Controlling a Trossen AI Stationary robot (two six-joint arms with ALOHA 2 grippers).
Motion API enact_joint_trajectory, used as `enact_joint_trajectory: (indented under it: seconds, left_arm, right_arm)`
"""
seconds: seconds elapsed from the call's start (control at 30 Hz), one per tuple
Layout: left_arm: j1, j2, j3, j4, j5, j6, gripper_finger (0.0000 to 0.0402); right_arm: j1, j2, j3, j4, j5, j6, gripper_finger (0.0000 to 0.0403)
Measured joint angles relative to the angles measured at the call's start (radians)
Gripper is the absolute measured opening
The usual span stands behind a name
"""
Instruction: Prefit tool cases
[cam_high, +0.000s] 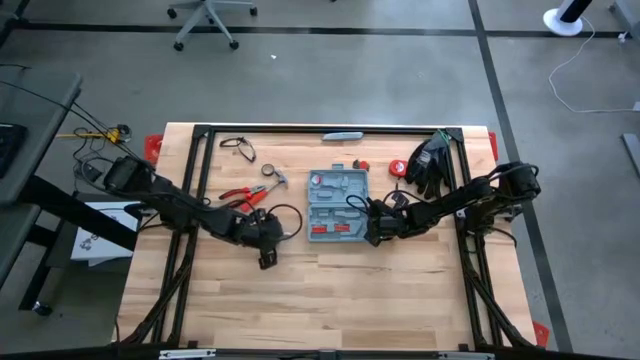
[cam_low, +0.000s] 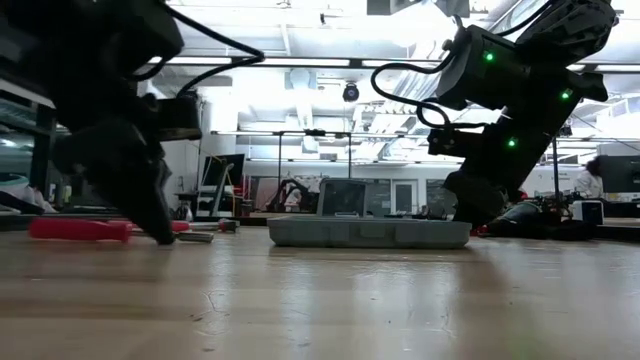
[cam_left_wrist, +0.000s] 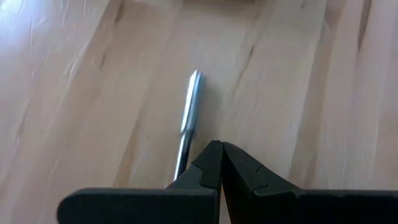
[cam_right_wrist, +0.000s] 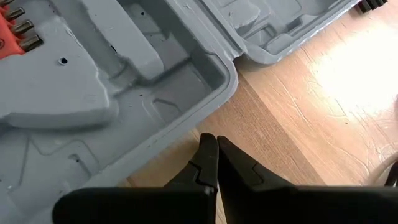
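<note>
The blue-grey tool case lies open and flat on the table's middle, moulded insides up, with red bit holders in two recesses. My right gripper is shut, tips low at the case's near right corner. My left gripper is shut and low over the bare wood, left of the case. A slim metal shaft lies on the wood and runs out from under its fingers. My left gripper points steeply down at the table with the metal shaft passing beside and under one finger; I cannot tell whether it touches the shaft. My right gripper slants down beside the case's rim; whether it touches the rim I cannot tell.
Red-handled pliers and a hammer lie behind the left gripper. Black gloves, a small red piece, a slim grey-blue bar and a wire loop lie toward the far edge. The near half of the table is bare wood.
</note>
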Motion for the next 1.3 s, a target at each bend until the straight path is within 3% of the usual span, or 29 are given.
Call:
enact_joint_trajectory:
  seconds: [0.27, 0.5, 0.73, 0.83, 0.97, 1.13, 1.3]
  left_arm:
    - [0.025, 0.01, 0.006, 0.074, 0.007, 0.08, 0.0]
    - [0.008, -0.118, 0.062, -0.154, 0.003, 0.079, 0.0]
    - [-0.021, -0.29, 0.061, -0.45, -0.012, -0.125, 0.0006]
    - [-0.053, -0.344, 0.061, -0.533, -0.016, -0.232, 0.0031]
    - [-0.098, -0.352, 0.06, -0.523, -0.022, -0.346, 0.0084]
    - [-0.137, -0.292, 0.06, -0.5, -0.026, -0.478, 0.0158]
    - [-0.16, -0.163, 0.06, -0.506, 0.0, -0.549, 0.0207]
  right_arm:
    - [0.0, 0.0, 0.0, 0.001, 0.001, 0.0, 0.0]
    - [0.005, 0.0, 0.0, 0.001, 0.004, -0.009, 0.0]
    - [0.005, 0.0, 0.0, 0.002, 0.007, -0.019, 0.0]
    - [0.005, 0.0, 0.0, 0.002, 0.014, -0.019, 0.0]
    - [0.005, 0.001, -0.001, 0.0, 0.026, -0.024, 0.0]
    - [0.005, 0.001, -0.001, 0.0, 0.029, -0.027, 0.0]
    - [0.005, 0.001, -0.001, 0.0, 0.03, -0.038, 0.0]
